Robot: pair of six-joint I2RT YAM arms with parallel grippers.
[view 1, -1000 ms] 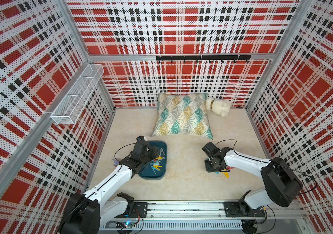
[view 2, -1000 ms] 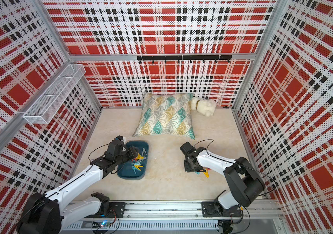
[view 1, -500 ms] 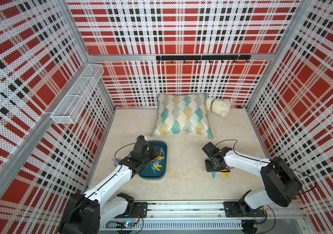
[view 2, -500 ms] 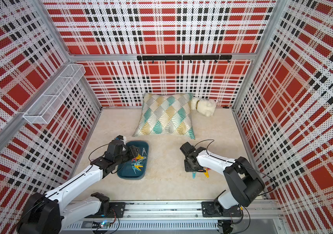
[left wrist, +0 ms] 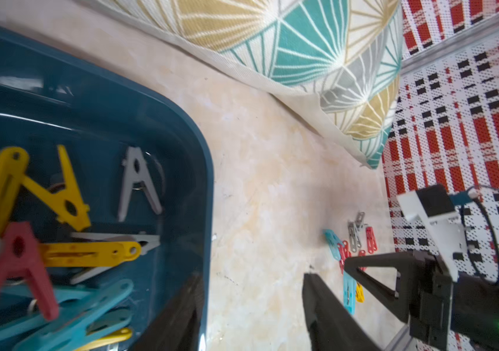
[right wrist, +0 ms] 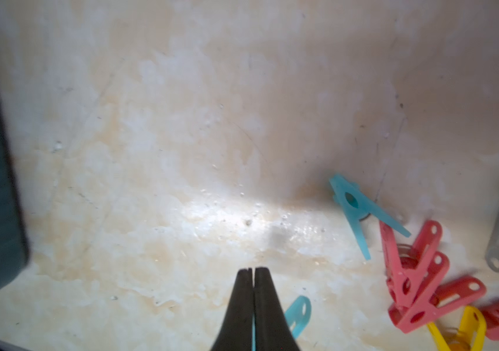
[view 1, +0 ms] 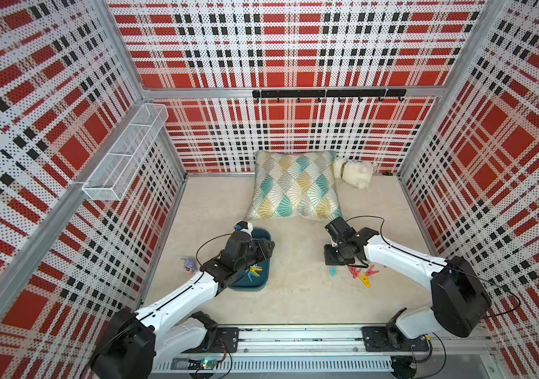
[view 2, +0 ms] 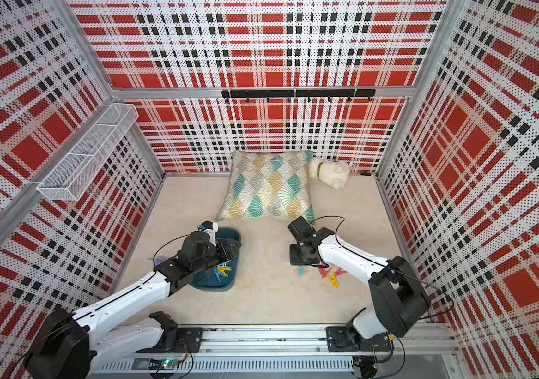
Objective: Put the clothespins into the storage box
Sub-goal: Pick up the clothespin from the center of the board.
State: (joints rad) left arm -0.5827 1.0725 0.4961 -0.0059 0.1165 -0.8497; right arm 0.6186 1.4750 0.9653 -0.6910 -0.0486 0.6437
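— What is the right claw (right wrist: 252,270) up to?

— Its jaws are pressed tight together, with a thin sliver of a blue peg (right wrist: 298,313) pinched between them. The peg's looped end sticks out just beside the tips (whether it is clear of the table (right wrist: 181,152), I cannot tell).

— And the loose pegs (right wrist: 412,285)?

— They lie in a small cluster just beside that claw, to its right and a little nearer the arm's base. There is another blue one, a few red, a yellow and a grey.

— The left claw (left wrist: 250,278)?

— Its jaws stand well apart and hold nothing. One finger (left wrist: 181,316) hangs over the inside of the box (left wrist: 163,121) and the other over bare table, so the box's rim runs between them.

— What is in the box?

— A heap of pegs (left wrist: 90,253) just beside the left claw: yellow, grey, red and blue.

— Where is the box from the right claw?

— Well off to its left. The cushion (left wrist: 303,45) lies beyond both claws.
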